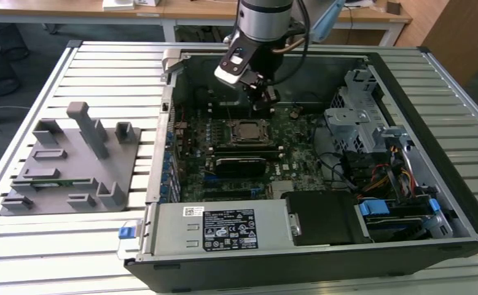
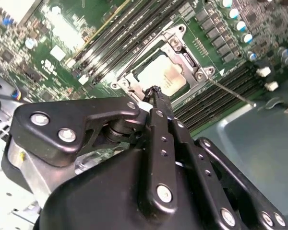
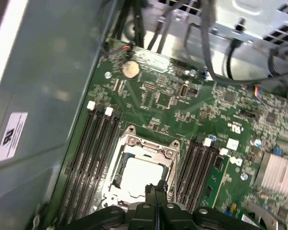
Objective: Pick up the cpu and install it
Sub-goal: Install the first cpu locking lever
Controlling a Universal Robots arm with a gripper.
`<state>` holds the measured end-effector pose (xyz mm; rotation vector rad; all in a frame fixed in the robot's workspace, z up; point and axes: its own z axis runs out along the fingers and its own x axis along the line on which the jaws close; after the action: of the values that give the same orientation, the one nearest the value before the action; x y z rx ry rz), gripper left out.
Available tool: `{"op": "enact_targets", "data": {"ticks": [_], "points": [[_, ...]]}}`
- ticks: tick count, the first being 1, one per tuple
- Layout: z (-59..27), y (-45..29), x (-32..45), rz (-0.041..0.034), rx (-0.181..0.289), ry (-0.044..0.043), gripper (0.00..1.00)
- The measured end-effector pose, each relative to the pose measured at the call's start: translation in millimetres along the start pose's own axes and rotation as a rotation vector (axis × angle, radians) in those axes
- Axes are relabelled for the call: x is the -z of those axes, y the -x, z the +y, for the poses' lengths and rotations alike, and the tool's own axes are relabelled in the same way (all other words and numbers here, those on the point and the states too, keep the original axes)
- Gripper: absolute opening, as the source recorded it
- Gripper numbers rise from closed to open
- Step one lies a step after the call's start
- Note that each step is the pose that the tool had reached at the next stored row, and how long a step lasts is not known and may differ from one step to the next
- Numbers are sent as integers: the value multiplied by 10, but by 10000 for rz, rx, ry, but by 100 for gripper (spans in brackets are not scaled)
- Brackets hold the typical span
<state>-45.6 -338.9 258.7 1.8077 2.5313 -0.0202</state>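
The cpu (image 3: 140, 176) already sits in the motherboard socket (image 3: 143, 170) — the install step looks nearly done. The gripper (image 2: 153, 91) hovers just above its edge, fingers pressed together and holding nothing; what's left is lifting away without nudging it.

You have a slatted metal surface (image 1: 99, 67) carrying everything. On it rests an open computer case (image 1: 435, 203). A grey plastic tray (image 1: 71, 166) lies beside the case, toward the exterior view's left.
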Motion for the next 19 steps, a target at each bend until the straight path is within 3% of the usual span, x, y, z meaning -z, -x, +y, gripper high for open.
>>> {"op": "enact_targets", "data": {"ticks": [19], "points": [[0,0,14,27,3220,103,11]]}}
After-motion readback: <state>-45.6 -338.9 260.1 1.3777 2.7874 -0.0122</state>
